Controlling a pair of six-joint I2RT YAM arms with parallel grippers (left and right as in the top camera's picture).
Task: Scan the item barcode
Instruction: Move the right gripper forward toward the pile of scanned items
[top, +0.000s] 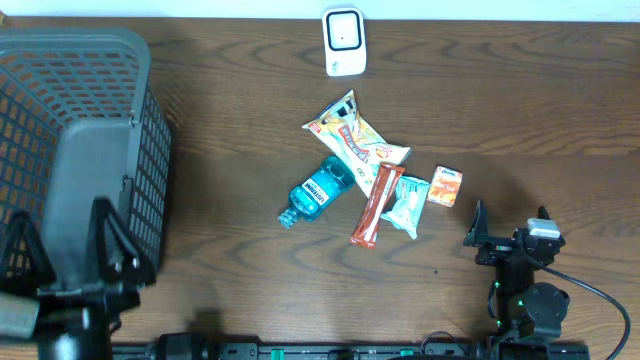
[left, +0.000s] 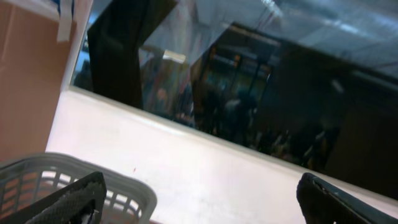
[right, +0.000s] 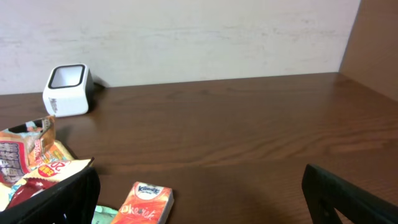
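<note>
Overhead: both arms sit at the near edge, jaws released and holding nothing, all items lying on the worktop (top: 520, 110).
Left gripper (top: 68, 240) hangs over the grey basket (top: 150, 120) at the left, jaws wide apart; its wrist view shows only the basket rim and a dark window (left: 249, 81). Right gripper (top: 510, 222) is near right, jaws spread, just right of the item pile and clear of it. Pile is mid-worktop: snack bag (top: 355, 135), blue bottle (top: 318, 190), red bar (top: 377, 205) and teal packet (top: 408, 203) touching or overlapping, orange tissue pack (top: 445, 187) just beside on the right. White scanner (top: 344, 42) stands at the far edge, well apart from the pile.
</note>
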